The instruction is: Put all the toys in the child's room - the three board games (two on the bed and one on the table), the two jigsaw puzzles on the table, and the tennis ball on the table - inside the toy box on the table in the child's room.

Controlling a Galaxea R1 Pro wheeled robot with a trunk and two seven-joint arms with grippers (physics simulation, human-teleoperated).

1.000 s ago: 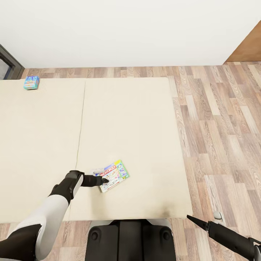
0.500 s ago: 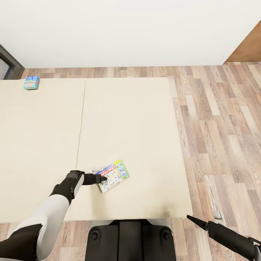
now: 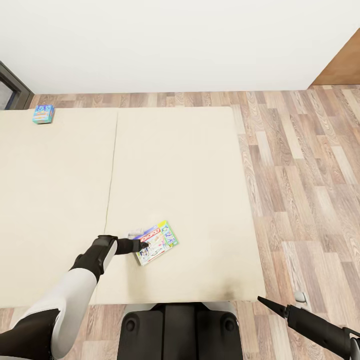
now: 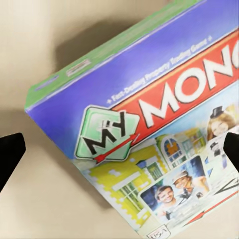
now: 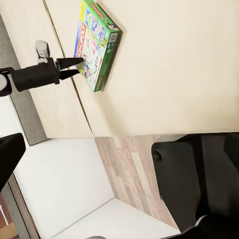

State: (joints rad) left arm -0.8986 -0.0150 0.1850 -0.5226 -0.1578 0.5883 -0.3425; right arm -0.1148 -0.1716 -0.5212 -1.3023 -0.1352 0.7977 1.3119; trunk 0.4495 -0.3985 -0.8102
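Note:
A Monopoly board game (image 3: 157,242) lies flat on the cream bed (image 3: 190,165), near its front edge. My left gripper (image 3: 144,246) is open at the box's left end, its fingertips straddling that edge; the left wrist view has the box lid (image 4: 149,129) between the two black fingertips (image 4: 10,154). In the right wrist view the same box (image 5: 97,45) and left gripper (image 5: 74,68) are seen from the side. A second, blue board game (image 3: 43,113) rests at the bed's far left corner. My right gripper (image 3: 260,299) hangs open and empty over the floor, off the bed's front right corner.
Wood plank floor (image 3: 310,175) runs along the bed's right side and behind it, up to a white wall. A dark door frame (image 3: 12,85) stands at far left and a brown wooden panel (image 3: 345,65) at top right. My base (image 3: 175,330) sits against the bed's front edge.
The left gripper has stayed in much the same place at the box's end. The box, the camera and the right arm have not moved.

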